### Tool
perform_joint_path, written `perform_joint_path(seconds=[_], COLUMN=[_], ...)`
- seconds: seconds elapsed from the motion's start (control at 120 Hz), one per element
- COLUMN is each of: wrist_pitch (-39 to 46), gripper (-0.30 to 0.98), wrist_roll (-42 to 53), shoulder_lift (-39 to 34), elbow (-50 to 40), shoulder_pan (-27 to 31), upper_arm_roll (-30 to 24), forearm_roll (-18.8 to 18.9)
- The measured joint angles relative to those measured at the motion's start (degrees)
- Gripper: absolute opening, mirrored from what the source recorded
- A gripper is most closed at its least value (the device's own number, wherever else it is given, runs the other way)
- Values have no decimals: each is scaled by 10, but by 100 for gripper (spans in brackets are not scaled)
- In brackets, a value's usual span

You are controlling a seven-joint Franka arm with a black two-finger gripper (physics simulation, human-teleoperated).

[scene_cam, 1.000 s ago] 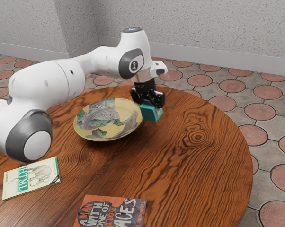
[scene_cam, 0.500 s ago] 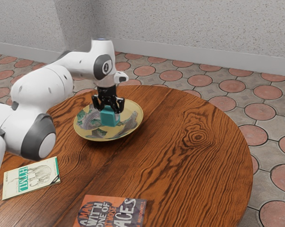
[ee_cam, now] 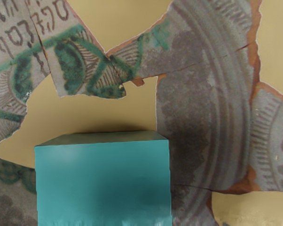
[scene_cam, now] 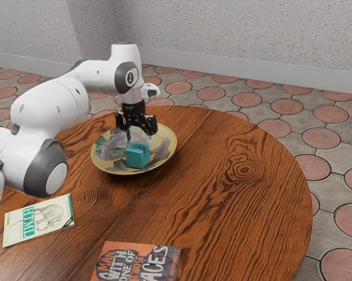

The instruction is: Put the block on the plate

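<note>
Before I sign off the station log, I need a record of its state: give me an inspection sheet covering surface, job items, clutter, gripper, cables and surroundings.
Surface: round wooden table with bold dark grain
Job items: teal block within the rim of the patterned plate
Clutter: two books lying flat, one white and green, one orange and dark that runs out of the picture
Gripper: open, just above the block
Cables: nothing seen
Surroundings: floor with round reddish tiles, pale speckled wall
</note>
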Motion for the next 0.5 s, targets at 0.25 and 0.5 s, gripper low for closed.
perform_joint_path(seconds=[0.25, 0.5], wrist_pitch=[-13, -50], gripper=[67, 68], wrist_roll=[-12, -29], shoulder_lift=[-314, -502], elbow=[-272, -424], shoulder_pan=[-30, 65], upper_arm_roll=[-144, -259], forearm_roll=[101, 173])
